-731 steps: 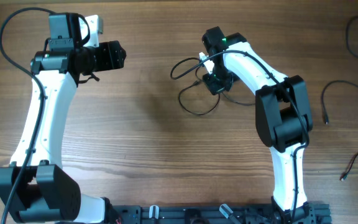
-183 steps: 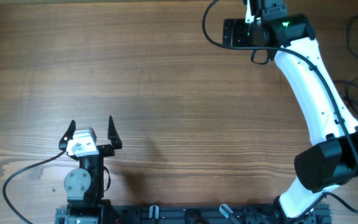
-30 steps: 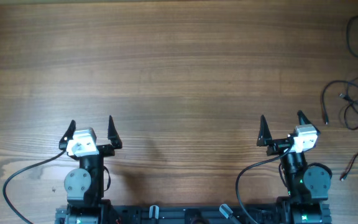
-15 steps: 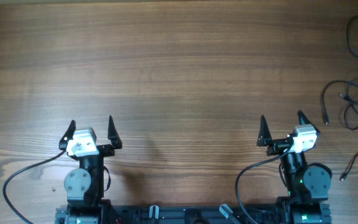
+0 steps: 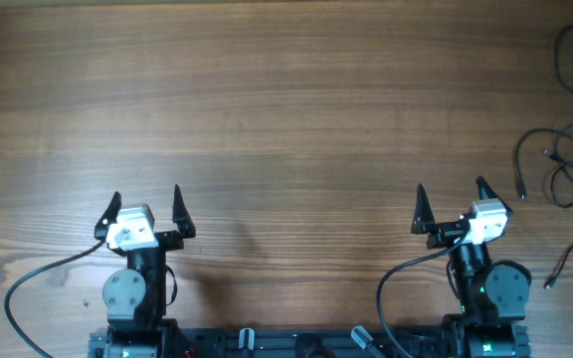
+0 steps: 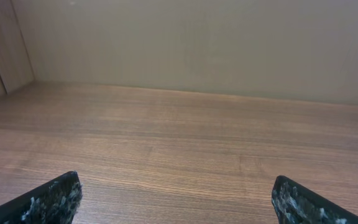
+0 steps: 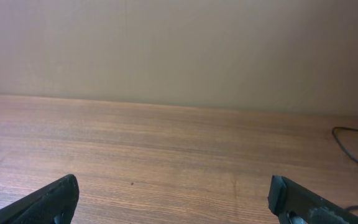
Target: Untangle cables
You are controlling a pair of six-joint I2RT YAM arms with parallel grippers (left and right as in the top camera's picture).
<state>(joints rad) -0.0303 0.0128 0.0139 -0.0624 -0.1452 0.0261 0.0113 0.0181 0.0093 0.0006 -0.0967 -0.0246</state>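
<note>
Several thin black cables lie as loose strands at the table's right edge: one loop (image 5: pixel 563 60) at the top right, a looping strand (image 5: pixel 555 164) in the middle, and another end (image 5: pixel 561 267) lower down. A piece of cable (image 7: pixel 355 148) shows at the right of the right wrist view. My left gripper (image 5: pixel 145 207) rests folded back at the near left, open and empty (image 6: pixel 176 199). My right gripper (image 5: pixel 450 203) rests at the near right, open and empty (image 7: pixel 176 196), left of the cables.
The wooden table (image 5: pixel 286 119) stretches between both arms. A plain wall (image 6: pixel 197 43) stands at the table's far edge. The arms' own thick black cables (image 5: pixel 38 273) loop near their bases at the front edge.
</note>
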